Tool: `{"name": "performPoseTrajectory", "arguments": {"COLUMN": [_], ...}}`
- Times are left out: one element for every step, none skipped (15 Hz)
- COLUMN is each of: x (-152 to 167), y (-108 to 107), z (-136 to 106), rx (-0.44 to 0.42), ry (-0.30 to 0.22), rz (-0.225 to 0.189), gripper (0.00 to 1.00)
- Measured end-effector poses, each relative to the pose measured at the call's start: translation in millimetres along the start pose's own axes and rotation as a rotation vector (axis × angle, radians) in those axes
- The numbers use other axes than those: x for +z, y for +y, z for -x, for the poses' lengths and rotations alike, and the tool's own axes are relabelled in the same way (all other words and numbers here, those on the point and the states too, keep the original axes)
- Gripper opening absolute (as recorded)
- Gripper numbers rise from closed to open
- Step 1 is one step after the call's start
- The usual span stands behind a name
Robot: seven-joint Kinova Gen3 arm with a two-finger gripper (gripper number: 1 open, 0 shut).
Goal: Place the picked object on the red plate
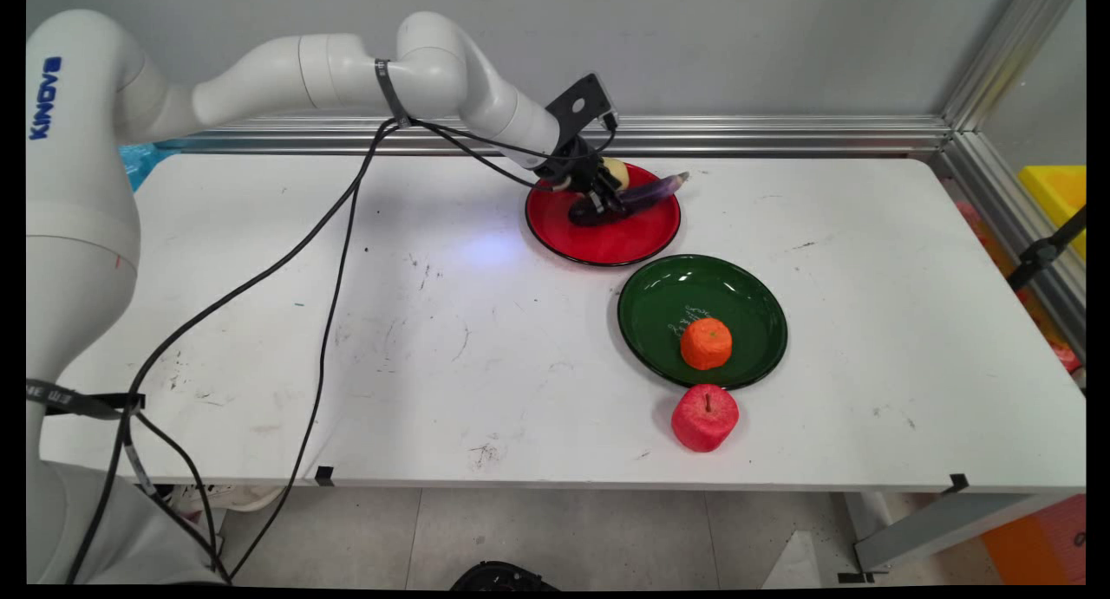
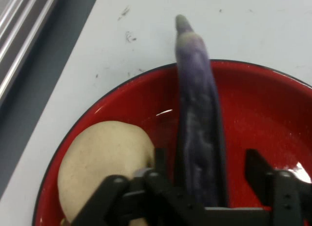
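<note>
The end effector (image 2: 207,175) is reaching low over the red plate (image 1: 607,235) at the tabletop's (image 1: 434,322) far side, its fingers spread and straddling the eggplant (image 2: 197,119). The eggplant is lying in the plate, its long axis running straight away from the end effector, stem tip pointing over the rim. A beige potato (image 2: 105,162) is sitting just beside one finger.

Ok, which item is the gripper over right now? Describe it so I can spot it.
Find the red plate at the back of the white table, behind the green plate. Across it lies a long purple eggplant, between the gripper's fingers. Its neighbour there is a round, pale potato; the eggplant is slender and dark.
</note>
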State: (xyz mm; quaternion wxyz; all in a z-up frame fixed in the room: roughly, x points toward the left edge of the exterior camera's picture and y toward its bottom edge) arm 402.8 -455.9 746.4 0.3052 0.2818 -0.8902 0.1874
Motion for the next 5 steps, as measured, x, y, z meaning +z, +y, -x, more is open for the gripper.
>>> {"name": "performPoseTrajectory", "arguments": {"x": [0.4,0.5,0.5,0.4,-0.8], "y": [-0.2,-0.4,-0.5,-0.4,-0.3], "z": [0.5,0.7,0.5,0.4,-0.2], "rx": [-0.002,-0.004,-0.006,-0.008,-0.011], "ry": [0.000,0.000,0.000,0.000,0.002], "rz": [-0.001,-0.002,-0.002,-0.002,-0.003], "gripper": [1.00,1.00,1.00,1.00,1.00]}}
